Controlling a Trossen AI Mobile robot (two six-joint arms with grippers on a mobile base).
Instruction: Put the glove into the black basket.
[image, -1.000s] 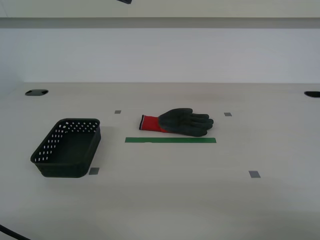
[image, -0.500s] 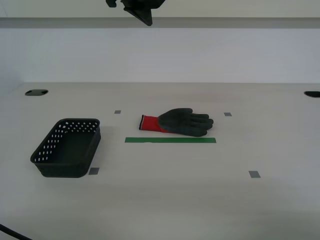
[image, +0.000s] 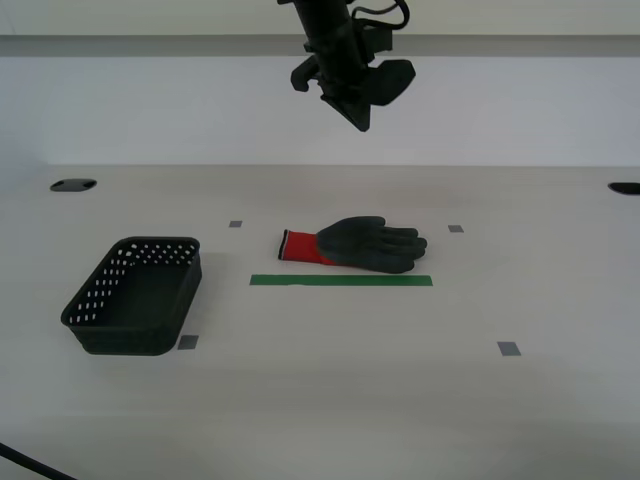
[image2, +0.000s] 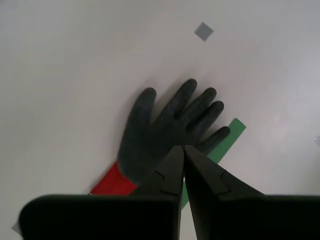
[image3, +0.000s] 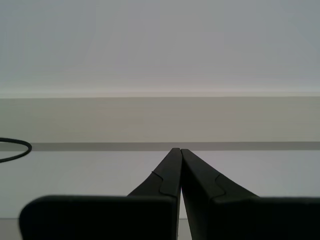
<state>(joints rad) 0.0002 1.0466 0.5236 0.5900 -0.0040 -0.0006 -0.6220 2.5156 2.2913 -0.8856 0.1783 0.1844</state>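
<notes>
Both grippers are pressed closed and carry nothing; my second gripper (image: 358, 105) hangs high at the exterior view's top centre, above the glove.

Largest first: the pale, flat tabletop (image: 400, 400) fills the lower frame; the small rectangular black plastic basket with perforated sides (image: 135, 295) sits empty at lower left, well apart from the glove. A thin green tape strip (image: 341, 280) lies at centre, and just behind it the floppy work glove with dark coated palm and red knit cuff (image: 355, 243) rests flat, cuff toward the basket. It looks light, soft and limp, so it should sag when lifted; pinching the palm near the cuff seems safest. My first gripper (image3: 179, 155), fingertips together, faces only a bare wall.
</notes>
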